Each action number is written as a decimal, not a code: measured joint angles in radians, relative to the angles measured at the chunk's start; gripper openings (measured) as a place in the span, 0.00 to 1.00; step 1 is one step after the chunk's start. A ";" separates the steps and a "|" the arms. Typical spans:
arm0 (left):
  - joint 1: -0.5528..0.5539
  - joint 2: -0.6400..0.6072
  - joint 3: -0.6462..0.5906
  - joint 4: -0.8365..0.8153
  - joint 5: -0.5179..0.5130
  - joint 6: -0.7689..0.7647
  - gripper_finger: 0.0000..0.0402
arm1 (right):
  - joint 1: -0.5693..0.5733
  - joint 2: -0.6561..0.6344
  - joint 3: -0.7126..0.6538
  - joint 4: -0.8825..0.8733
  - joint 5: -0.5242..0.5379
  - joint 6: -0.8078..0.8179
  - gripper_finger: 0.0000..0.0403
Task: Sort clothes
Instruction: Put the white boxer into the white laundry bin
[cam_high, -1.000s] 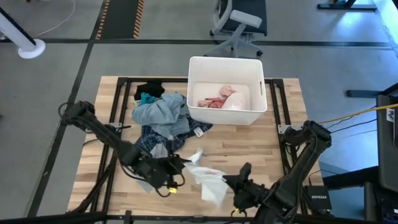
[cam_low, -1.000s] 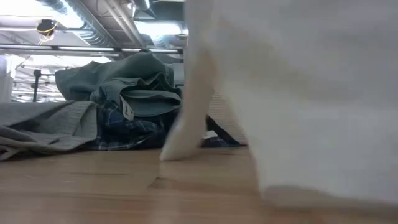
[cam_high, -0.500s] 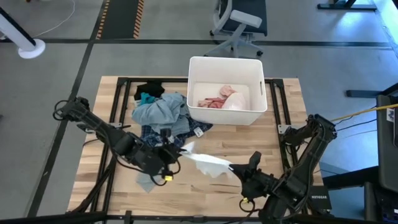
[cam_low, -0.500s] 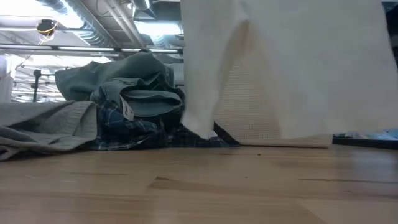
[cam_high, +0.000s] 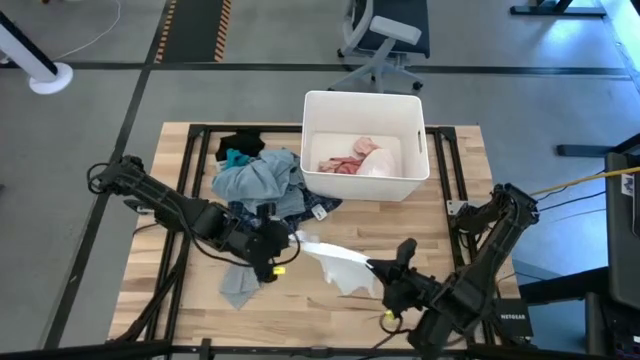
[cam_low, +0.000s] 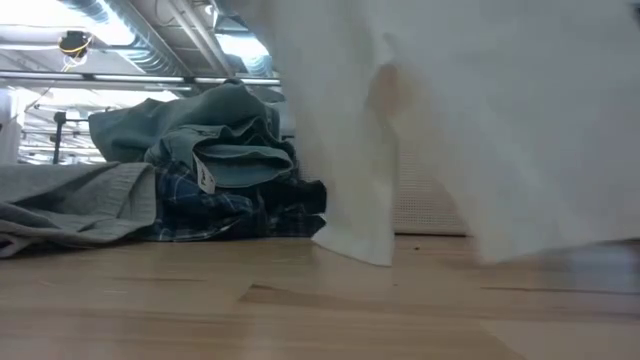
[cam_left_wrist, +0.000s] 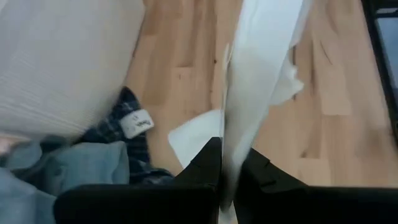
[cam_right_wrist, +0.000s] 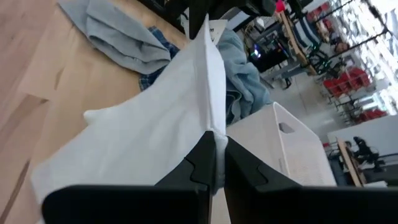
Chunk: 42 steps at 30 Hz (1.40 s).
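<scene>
A white garment (cam_high: 335, 262) is stretched between my two grippers over the table's near middle. My left gripper (cam_high: 288, 243) is shut on its left end; my right gripper (cam_high: 378, 270) is shut on its right end. The garment fills the right part of the low view (cam_low: 480, 120). A pile of light blue-grey (cam_high: 255, 180), dark plaid (cam_high: 250, 215), teal (cam_high: 237, 157) and black (cam_high: 238, 143) clothes lies at the far left. A pink garment (cam_high: 350, 160) lies in the white bin (cam_high: 365, 105). A grey piece (cam_high: 238, 285) lies on the table under my left arm. My left gripper pinches an edge of the white garment (cam_left_wrist: 231, 163) between its two fingers, coming at a slant from the table's left. The cloth runs away from the fingers as a narrow folded band. My right gripper pinches a fold of the white garment (cam_right_wrist: 210, 124) between its two fingers, coming from the table's near right. The cloth spreads out from the fingers and sags between the two grippers.
The white bin stands at the far middle of the wooden table (cam_high: 440, 220). The clothes pile with a small white tag (cam_left_wrist: 138, 122) lies just left of the bin. Bare wood shows at the near left and at the right.
Both grippers have drawn the white garment out a little more between them, then brought it a little toward the far edge. My left gripper has gone toward the pile, my right gripper up and toward the far edge. The garment has gone from crumpled to spread.
</scene>
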<state>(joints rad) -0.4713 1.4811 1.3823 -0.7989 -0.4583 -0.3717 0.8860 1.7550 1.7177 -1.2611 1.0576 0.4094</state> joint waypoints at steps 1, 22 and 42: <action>0.008 0.000 0.000 0.009 0.026 -0.017 0.03 | -0.009 0.002 -0.007 0.019 -0.006 -0.019 0.07; -0.158 -0.009 0.049 0.114 0.368 0.011 0.03 | 0.134 0.001 0.013 0.240 -0.028 -0.144 0.07; 0.345 0.005 -0.332 0.381 0.348 0.131 0.03 | -0.131 0.001 -0.475 -0.068 -0.202 0.315 0.07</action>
<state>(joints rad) -0.1267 1.4864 1.0505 -0.4177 -0.1104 -0.2405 0.7553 1.7565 1.2423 -1.3295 0.8561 0.7248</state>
